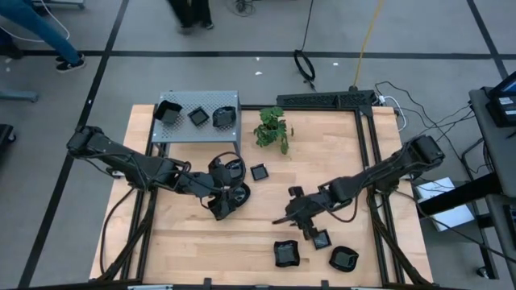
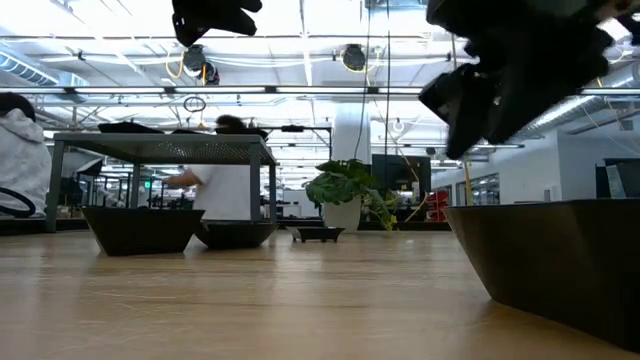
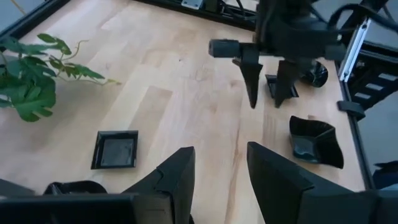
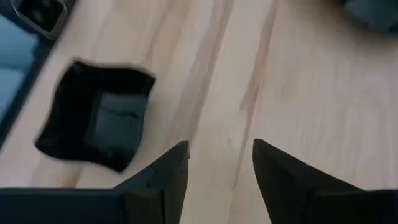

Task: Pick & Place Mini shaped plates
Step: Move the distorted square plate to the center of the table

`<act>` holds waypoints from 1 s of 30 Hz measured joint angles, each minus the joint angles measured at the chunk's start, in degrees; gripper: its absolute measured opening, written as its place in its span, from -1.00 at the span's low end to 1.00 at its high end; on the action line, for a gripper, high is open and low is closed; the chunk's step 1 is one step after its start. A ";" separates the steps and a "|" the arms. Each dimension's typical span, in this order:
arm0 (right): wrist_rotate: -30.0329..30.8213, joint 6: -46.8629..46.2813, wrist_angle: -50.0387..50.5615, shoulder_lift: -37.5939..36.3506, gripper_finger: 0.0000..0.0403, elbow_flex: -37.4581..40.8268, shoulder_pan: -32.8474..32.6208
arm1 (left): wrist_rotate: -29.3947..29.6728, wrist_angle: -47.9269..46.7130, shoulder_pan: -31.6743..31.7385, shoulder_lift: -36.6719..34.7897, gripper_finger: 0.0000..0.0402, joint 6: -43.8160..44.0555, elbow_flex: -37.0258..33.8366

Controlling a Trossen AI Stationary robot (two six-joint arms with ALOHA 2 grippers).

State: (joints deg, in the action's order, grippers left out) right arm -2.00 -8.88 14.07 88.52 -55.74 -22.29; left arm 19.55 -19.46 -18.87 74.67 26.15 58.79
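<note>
Left wrist view alone: right hand (image 3: 268, 93) fingers apart, empty.

Both arms (image 1: 137, 165) are matte black, built of jointed tubular segments; each gripper carries two tapered, wedge-shaped black fingers (image 3: 252, 78).
</note>
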 joint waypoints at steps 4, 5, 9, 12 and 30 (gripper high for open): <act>-4.36 -3.14 -6.79 4.08 -0.08 -0.17 -1.71 | -0.03 -0.02 -0.02 0.00 -0.26 2.26 0.00; -5.47 -3.74 -7.74 5.03 -0.08 0.00 -2.29 | -0.04 -0.05 -0.04 0.00 -0.26 2.77 0.00; -7.03 -3.86 -14.82 9.82 -0.08 -0.17 -4.00 | -0.09 -0.11 -0.46 0.00 -0.26 3.61 0.02; -7.01 -4.13 -17.24 12.92 -0.09 -0.09 -4.30 | -0.16 -0.24 -1.19 0.00 -0.26 3.97 0.01; -10.38 -5.49 -21.46 17.43 -0.79 -0.05 -3.35 | -0.09 -0.20 -3.80 0.00 -0.26 3.95 0.02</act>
State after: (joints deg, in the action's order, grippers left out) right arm -12.38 -14.37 -7.39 105.95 -55.79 -25.64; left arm 19.46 -19.66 -22.68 74.67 30.10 58.81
